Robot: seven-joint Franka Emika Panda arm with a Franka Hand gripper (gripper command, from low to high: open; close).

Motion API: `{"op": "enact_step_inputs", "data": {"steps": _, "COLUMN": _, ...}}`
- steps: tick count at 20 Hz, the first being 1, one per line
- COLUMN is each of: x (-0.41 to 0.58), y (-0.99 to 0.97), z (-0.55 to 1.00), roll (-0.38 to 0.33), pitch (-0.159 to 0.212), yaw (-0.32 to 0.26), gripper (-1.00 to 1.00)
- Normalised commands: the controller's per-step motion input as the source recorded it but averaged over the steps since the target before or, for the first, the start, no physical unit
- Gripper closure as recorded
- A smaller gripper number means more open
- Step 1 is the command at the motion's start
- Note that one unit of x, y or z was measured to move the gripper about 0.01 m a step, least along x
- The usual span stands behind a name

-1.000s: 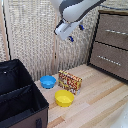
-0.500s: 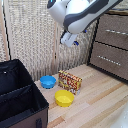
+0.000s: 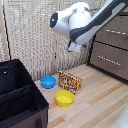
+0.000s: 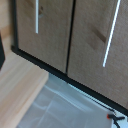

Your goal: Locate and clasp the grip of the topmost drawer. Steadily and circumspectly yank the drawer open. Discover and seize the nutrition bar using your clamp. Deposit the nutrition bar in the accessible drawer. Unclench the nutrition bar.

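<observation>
Arm's up in the air w/ gripper (image 3: 76, 47) by the topmost drawer (image 3: 116, 31), open; nutrition bar (image 3: 69, 81) on table (image 3: 102, 100) right of blue bowl (image 3: 48, 81) & behind yellow bowl (image 3: 64, 98).

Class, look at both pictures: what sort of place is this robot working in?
Probably a mock-up room in a lab: a dark wooden dresser, a pale wood table top with two bowls and a snack box, and a robot arm overhead.

Red-and-yellow patterned nutrition bar (image 3: 70, 81), blue bowl (image 3: 48, 81), yellow bowl (image 3: 64, 98), dark brown topmost drawer (image 3: 115, 31).
</observation>
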Motion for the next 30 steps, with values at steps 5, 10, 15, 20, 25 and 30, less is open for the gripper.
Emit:
{"op": "enact_step_inputs", "data": {"steps": 5, "x": -0.114, "y": -0.80, "z": 0.20, "roll": -0.197, "pitch": 0.001, "yaw": 0.003, "gripper": -1.00}}
{"op": "enact_step_inputs", "data": {"steps": 10, "x": 0.000, "y": -0.75, "z": 0.15, "roll": -0.191, "pitch": -0.023, "yaw": 0.026, "gripper": -1.00}}
{"op": "enact_step_inputs", "data": {"steps": 15, "x": 0.000, "y": -0.68, "z": 0.05, "roll": -0.217, "pitch": -0.013, "yaw": 0.049, "gripper": -1.00}}
{"op": "enact_step_inputs", "data": {"steps": 20, "x": 0.000, "y": -0.69, "z": 0.01, "roll": -0.220, "pitch": -0.001, "yaw": 0.049, "gripper": -1.00}}
{"op": "enact_step_inputs", "data": {"steps": 25, "x": 0.062, "y": -0.68, "z": 0.04, "roll": -0.151, "pitch": -0.001, "yaw": 0.060, "gripper": -1.00}}
{"op": "enact_step_inputs", "data": {"steps": 30, "x": 0.093, "y": -0.10, "z": 0.02, "roll": -0.010, "pitch": 0.000, "yaw": 0.059, "gripper": 1.00}}
